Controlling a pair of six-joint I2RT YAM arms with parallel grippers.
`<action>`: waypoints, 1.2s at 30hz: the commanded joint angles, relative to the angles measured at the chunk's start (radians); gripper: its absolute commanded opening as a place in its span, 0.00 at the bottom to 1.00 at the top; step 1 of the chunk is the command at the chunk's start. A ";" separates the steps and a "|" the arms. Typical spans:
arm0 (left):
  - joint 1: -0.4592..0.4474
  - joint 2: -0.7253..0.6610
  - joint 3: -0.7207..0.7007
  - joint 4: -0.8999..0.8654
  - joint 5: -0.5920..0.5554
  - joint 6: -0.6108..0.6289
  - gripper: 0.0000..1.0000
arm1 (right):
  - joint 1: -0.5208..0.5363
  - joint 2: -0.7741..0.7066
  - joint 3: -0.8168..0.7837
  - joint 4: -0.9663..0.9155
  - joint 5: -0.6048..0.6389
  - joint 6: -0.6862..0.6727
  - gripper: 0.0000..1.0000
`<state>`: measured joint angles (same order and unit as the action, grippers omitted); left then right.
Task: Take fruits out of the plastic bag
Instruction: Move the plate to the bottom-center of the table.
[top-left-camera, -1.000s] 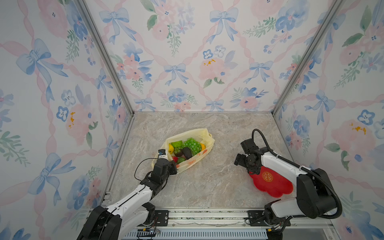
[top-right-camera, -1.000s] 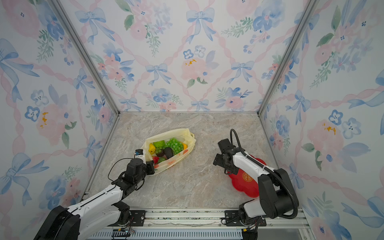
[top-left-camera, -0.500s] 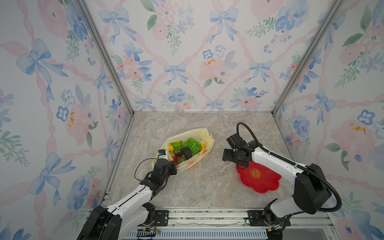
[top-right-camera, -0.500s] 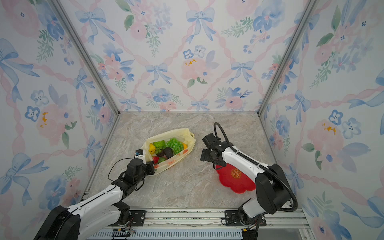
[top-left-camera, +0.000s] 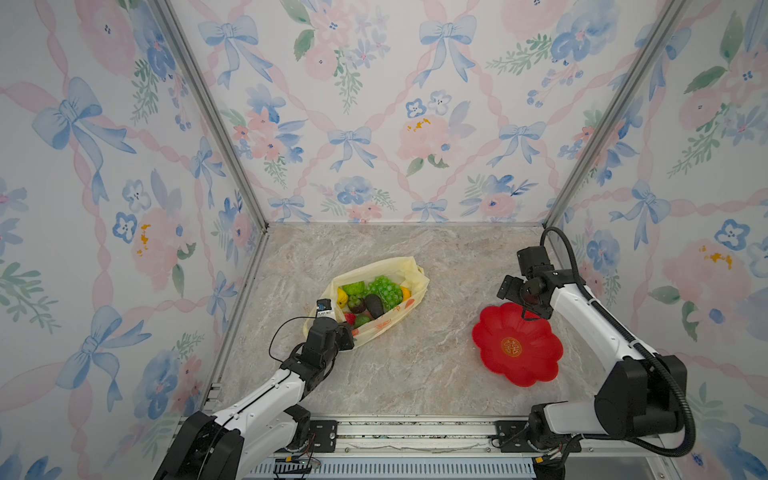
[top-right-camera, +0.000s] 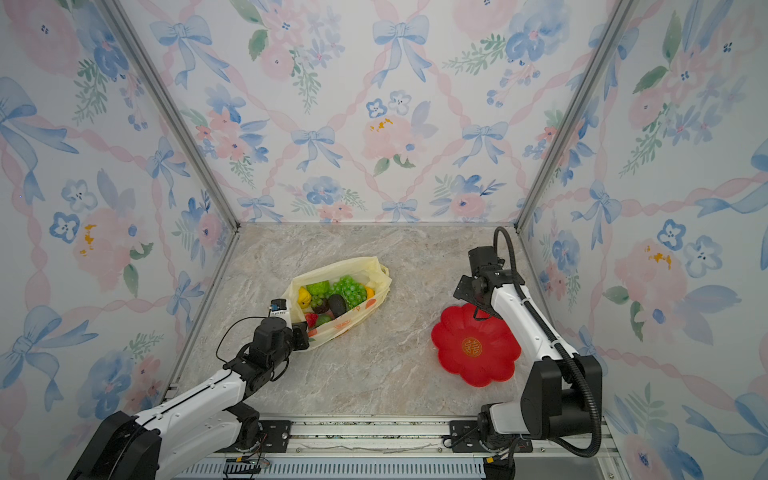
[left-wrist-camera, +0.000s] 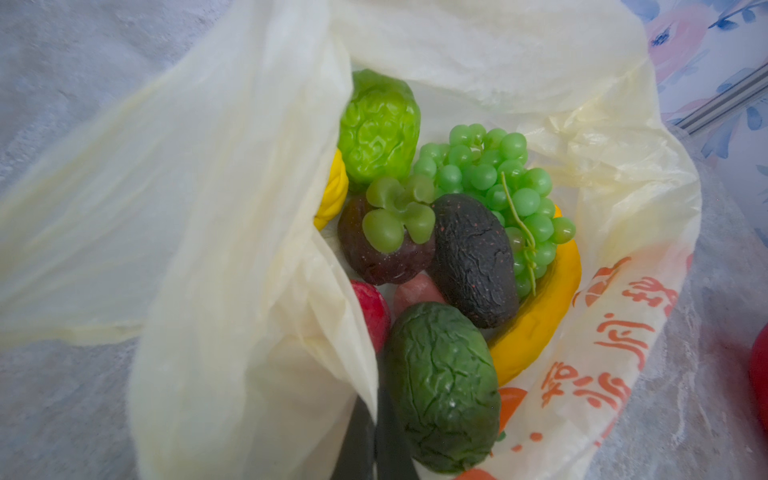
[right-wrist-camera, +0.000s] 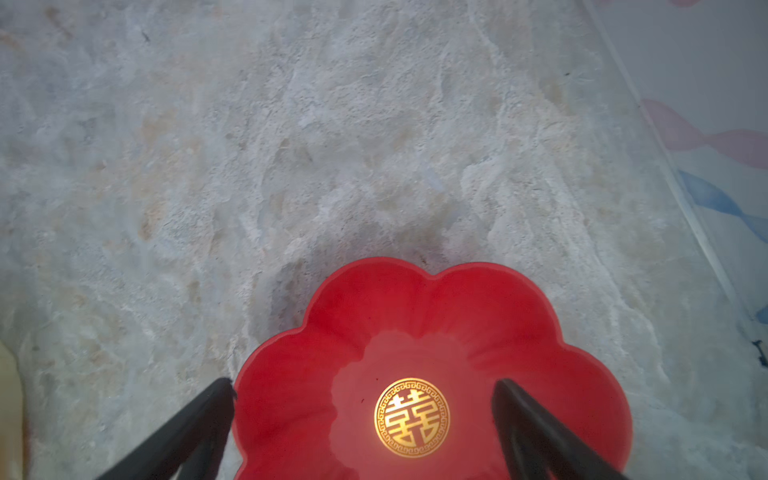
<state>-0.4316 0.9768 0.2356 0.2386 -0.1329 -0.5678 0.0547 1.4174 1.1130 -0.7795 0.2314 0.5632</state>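
"Looking down in both top views, where's the plastic bag (top-left-camera: 388, 326)?"

"Lower middle of the frame, lying on the marble table (top-left-camera: 415, 374). Its mouth is open and the fruits (top-left-camera: 384, 289) are heaped inside. The left gripper (top-left-camera: 348, 333) sits at the bag's lower left rim, jaws pressed together on the thin film."

"And the other arm?"

"Over at the right of the frame. The right gripper (top-right-camera: 480, 311) hangs above the upper edge of the red plate (top-right-camera: 457, 365), well apart from the bag."

"What about the left wrist view?"

"It looks straight into the bag's mouth. A grape bunch (left-wrist-camera: 498, 183) lies against a dark avocado (left-wrist-camera: 473, 257), and a banana (left-wrist-camera: 540, 303) curves along beside them. A bumpy dark green fruit (left-wrist-camera: 440, 386) sits nearest the fingers (left-wrist-camera: 357, 449). Those black fingers are closed, with the bag's rim pinched between them."

"And the right wrist view?"

"Two black fingers (right-wrist-camera: 187, 428) stand wide apart, gripping nothing. The plate's scalloped rim and its gold emblem (right-wrist-camera: 411, 417) show between them, with bare marble beyond."
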 joint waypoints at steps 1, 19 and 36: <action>-0.006 0.004 -0.010 0.015 0.001 0.027 0.00 | -0.084 0.041 -0.013 0.043 -0.066 -0.036 0.99; -0.005 0.006 -0.010 0.018 0.003 0.027 0.00 | -0.345 0.191 -0.131 0.199 -0.295 0.008 0.99; -0.006 0.008 -0.011 0.019 0.002 0.027 0.00 | -0.123 0.054 -0.263 0.244 -0.362 0.180 1.00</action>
<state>-0.4316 0.9787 0.2356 0.2390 -0.1329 -0.5591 -0.1101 1.5158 0.8761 -0.5304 -0.1257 0.6823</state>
